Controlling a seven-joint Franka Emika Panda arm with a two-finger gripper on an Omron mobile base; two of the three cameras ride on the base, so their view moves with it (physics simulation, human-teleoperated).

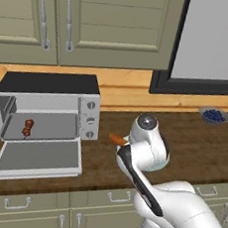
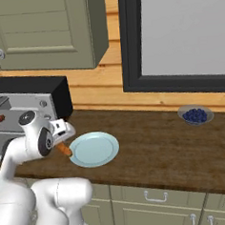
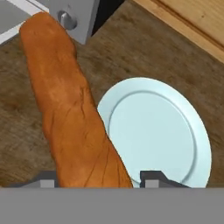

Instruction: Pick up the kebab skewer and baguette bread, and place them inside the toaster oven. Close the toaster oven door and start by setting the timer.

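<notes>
The claw [image 3: 99, 178] grips the baguette bread [image 3: 70, 109] above the bench [image 3: 144, 48], beside a pale blue plate [image 3: 175, 131]; the kebab skewer [image 1: 28, 127] lies inside the open toaster oven [image 1: 46, 109].

Out on the dark wooden counter [image 2: 160, 151] sits a pale blue plate [image 2: 94, 149], round and bare, close to the counter's front edge. Well off to the plate's right, back by the wall, there's a small grey bowl [image 2: 195, 114] heaped with dark blueberries [image 1: 214, 115]. Behind the plate runs a light wood backsplash [image 2: 98, 94], and above that a black-framed window [image 2: 180, 32]. Olive-green cupboards [image 1: 85, 23] with silver handles hang up beyond the plate, with matching drawers [image 2: 155, 202] below the counter.
</notes>
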